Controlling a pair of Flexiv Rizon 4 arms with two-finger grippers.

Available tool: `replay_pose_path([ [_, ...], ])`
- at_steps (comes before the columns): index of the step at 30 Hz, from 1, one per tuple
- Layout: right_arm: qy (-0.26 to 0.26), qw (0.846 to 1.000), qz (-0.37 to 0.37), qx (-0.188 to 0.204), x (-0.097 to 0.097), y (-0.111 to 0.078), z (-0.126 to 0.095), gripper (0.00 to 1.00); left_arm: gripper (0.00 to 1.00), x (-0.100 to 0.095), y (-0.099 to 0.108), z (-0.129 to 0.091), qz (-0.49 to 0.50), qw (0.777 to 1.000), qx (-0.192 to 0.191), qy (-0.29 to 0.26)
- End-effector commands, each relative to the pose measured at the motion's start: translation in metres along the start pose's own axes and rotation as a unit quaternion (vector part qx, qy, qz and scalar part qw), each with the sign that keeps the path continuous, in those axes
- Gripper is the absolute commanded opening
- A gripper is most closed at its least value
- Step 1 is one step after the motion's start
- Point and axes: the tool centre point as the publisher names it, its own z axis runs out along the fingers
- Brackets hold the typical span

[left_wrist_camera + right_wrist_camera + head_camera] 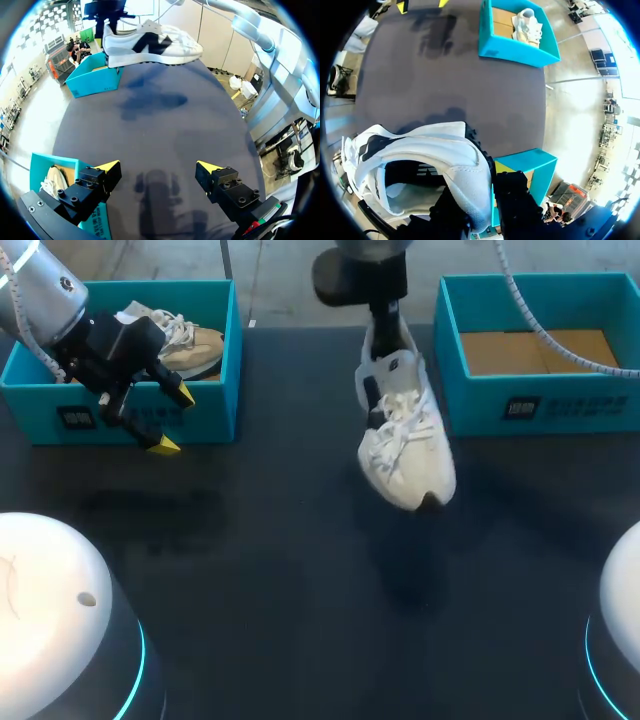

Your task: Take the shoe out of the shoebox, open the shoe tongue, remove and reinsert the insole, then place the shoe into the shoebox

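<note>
Shoe point(405, 430), toe-down above your dark bench point(300, 590) near its far edge, right gripper point(388, 320) clamped on its heel, left gripper point(157, 167) spread wide beside the far-left corner shoebox point(215, 415)

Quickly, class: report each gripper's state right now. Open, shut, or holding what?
Left gripper: open, holding nothing.
Right gripper: shut on the white shoe, gripped at its heel.

Dark grey matte table top point(300, 590) seen in all views, soft shadows cast on it. Open teal cardboard box point(215, 415) set at table's far left, dark label borne on front wall. Beige-and-white laced sneaker point(195, 345) laid inside box, partly hidden.
</note>
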Motion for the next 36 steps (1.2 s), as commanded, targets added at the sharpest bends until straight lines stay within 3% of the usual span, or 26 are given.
replay_pose_path([
  [1, 0.011, 1.0, -0.007, -0.01, -0.027, -0.019, 0.002, 0.0, 1.0, 0.001, 0.0, 0.0, 0.0, 1.0, -0.001, 0.0],
  [19, -0.003, 0.999, 0.034, 0.01, -0.115, -0.107, 0.031, 0.0, 1.0, 0.001, 0.0, 0.0, 0.0, 1.0, -0.001, 0.0],
  [36, -0.003, 1.0, 0.005, 0.021, -0.142, -0.212, 0.061, 0.0, 1.0, 0.001, 0.0, 0.0, 0.0, 1.0, -0.001, 0.0],
])
